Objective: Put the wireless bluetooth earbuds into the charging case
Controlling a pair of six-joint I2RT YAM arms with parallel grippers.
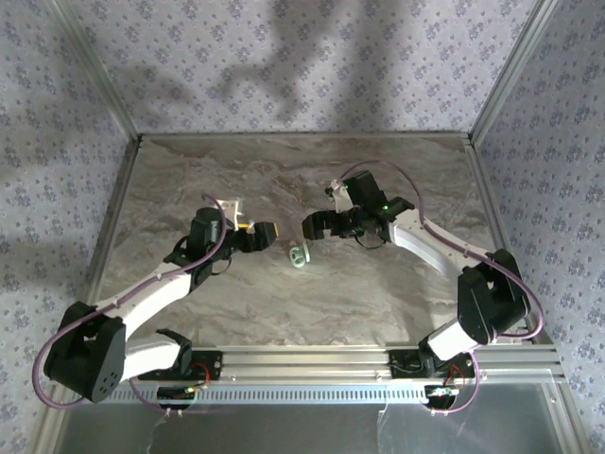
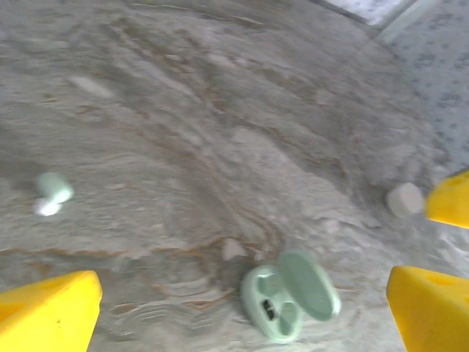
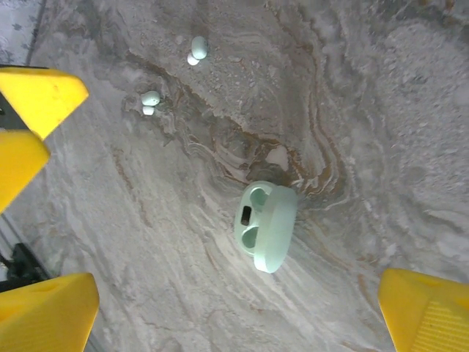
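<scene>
Charging case lies on the surface, approx. in the middle btw. the two arms, w/ its lid open and folded to one side. In the R wrist view both wells look empty, so no bud is in yet. The nearer earbud and the farther earbud lie loose on the marble. They are apart from each other, and neither touches the case.

L pincer hangs just beside the case on its left, fingers spread wide, nothing btw. them. R pincer is near on the other side, also spread wide & empty.

My judgement: the step in hand is the very start of the insertion. The case is ready, the buds are not picked.

Nxt move, I think, calls for one pincer to go to a bud, come down w/ a finger on each side, and close softly. The bud is tiny and round, so it may roll or slip out. Then it must be turned the correct way for its well, and I cannot judge this from here. Prob. the other pincer should steady the case body. It looks light, so it could slide, or the lid could fall shut, when a bud is pressed in.
</scene>
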